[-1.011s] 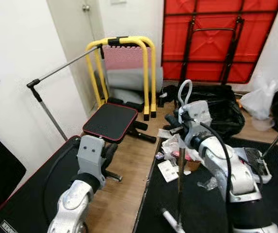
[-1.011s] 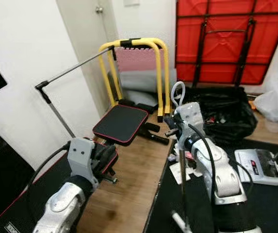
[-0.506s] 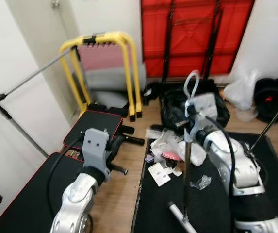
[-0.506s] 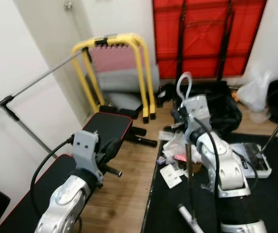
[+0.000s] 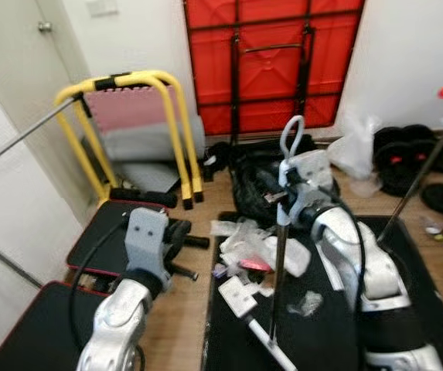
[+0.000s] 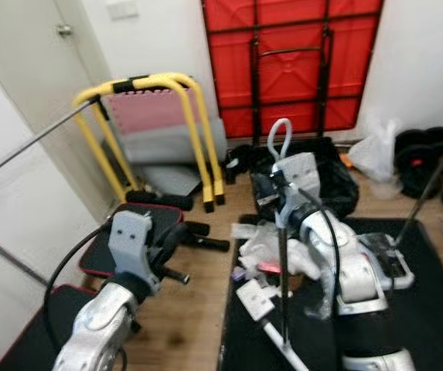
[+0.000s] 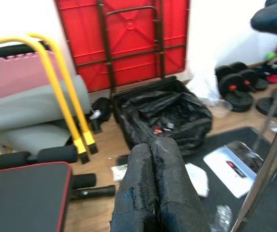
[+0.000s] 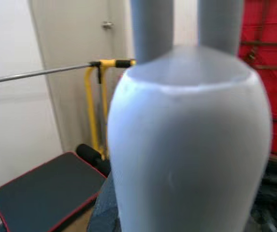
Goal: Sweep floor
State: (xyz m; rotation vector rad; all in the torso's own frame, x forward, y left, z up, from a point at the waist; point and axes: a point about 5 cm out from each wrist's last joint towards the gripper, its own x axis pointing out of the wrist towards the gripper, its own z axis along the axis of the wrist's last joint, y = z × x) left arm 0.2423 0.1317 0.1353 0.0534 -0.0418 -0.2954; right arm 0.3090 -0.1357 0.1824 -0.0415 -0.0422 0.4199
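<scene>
The view has swung right since the earlier frame, bringing dumbbell weights (image 5: 407,151) in at 2 o'clock. The right gripper (image 5: 283,202) clamps the upright broom handle (image 5: 277,270) (grey loop on top), above litter (image 5: 246,241) on the black mat (image 5: 337,332). The left gripper (image 7: 156,186) hovers pinched closed, empty.

Both arms are silver, rounded metal segments with glossy highlights and black bands at the joints. Behind the left gripper (image 7: 156,193) sits a flat grey plastic wrist block (image 5: 145,239) with two small dark screw holes; a black cable loops from it back along the forearm. The left fingers (image 7: 138,188) are black, with a rough, worn surface. A black cable also runs back from the right wrist housing (image 5: 308,171), pale grey and boxy.
</scene>
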